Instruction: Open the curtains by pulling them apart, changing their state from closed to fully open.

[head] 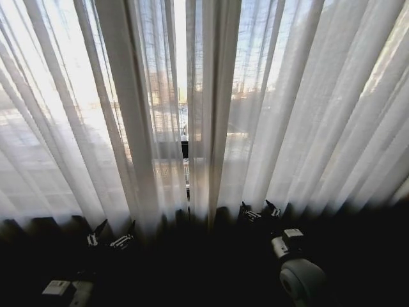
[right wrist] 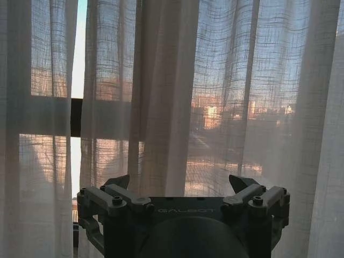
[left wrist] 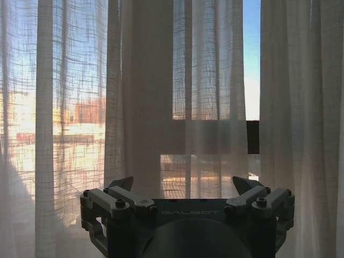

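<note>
Two sheer off-white curtains hang before me, the left panel (head: 77, 128) and the right panel (head: 307, 115), with only a narrow slit between them at the middle. My left gripper (head: 112, 235) stands open low down, just short of the left panel's inner pleats (left wrist: 145, 97), with nothing between its fingers. My right gripper (head: 260, 212) is open too, facing the right panel's inner pleats (right wrist: 166, 91) without touching the fabric. In both wrist views the slit appears as a thin strip of sky.
A dark window frame bar (head: 185, 149) crosses behind the slit. The curtain hems end in shadow along the floor (head: 204, 281). My right arm's pale joint housing (head: 301, 278) sits low at the right.
</note>
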Available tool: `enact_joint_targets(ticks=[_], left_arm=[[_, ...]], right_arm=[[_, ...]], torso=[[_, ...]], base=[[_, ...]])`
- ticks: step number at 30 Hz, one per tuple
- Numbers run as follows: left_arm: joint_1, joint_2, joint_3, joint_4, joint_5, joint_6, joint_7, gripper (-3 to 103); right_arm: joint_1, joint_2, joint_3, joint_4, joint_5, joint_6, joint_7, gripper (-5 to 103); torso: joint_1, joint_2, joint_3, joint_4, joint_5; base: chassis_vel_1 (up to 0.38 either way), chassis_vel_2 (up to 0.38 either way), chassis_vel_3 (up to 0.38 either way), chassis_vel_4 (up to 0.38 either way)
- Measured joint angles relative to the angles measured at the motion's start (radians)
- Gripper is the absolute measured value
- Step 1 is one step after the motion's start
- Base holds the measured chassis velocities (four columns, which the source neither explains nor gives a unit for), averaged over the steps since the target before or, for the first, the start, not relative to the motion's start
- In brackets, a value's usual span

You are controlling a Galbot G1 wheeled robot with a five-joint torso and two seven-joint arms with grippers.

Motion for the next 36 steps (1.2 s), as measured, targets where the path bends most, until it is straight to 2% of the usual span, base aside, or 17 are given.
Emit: enact_joint_targets(ticks=[4,10,18,36], left_arm=[[0.003,-0.004,0.005,0.0,0.002,-0.004,0.0,100],[0.008,-0.003,0.002,-0.002,0.002,-0.008,0.001,100],[0.011,-0.007,-0.001,-0.004,0.003,-0.011,0.001,100],[0.008,-0.018,0.004,0.001,0.013,-0.02,0.001,100]], right_arm=[[-0.007,0.002,-0.01,0.0,-0.027,0.0,0.0,100],[-0.007,0.01,-0.04,-0.003,-0.05,0.0,-0.001,100],[-0.001,0.016,-0.062,-0.012,-0.053,0.0,-0.002,100],[0.002,0.007,-0.062,-0.019,-0.054,0.0,-0.002,100]], torso=[[0.0,0.0,0.0,-0.0005,0.0007],[-0.002,0.001,-0.001,-0.0005,0.0013],[-0.002,0.001,-0.001,-0.0003,0.0002],[-0.001,0.0,0.0,-0.0003,0.0007]], base=[[-0.137,0.208,0.131,-0.211],[-0.057,-0.027,0.035,0.031],[0.0,-0.012,-0.003,0.014],[-0.075,0.075,0.075,-0.083]])
